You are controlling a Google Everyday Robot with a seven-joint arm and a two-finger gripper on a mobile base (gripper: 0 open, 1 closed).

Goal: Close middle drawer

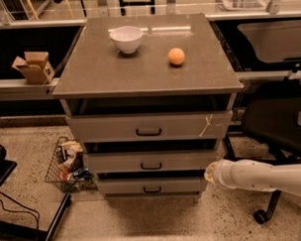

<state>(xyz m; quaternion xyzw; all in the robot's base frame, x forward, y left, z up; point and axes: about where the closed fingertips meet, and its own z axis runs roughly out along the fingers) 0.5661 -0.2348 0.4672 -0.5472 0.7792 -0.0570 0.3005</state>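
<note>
The middle drawer [117,162] is a plain grey front with a small dark handle [151,166] at its centre. It sits under the scratched top drawer front [190,125] and stands out a little, with a dark gap above it. My gripper [209,174] is at the end of the white arm [256,176] that reaches in from the lower right. It is low beside the cabinet's right front corner, level with the gap between the middle and bottom drawer fronts [123,187].
A white bowl [126,38] and an orange [176,56] sit on the cabinet top [89,70]. A wire basket of items [68,165] stands on the floor at left. A black office chair [274,118] is at right, and a cardboard box [33,66] on a left shelf.
</note>
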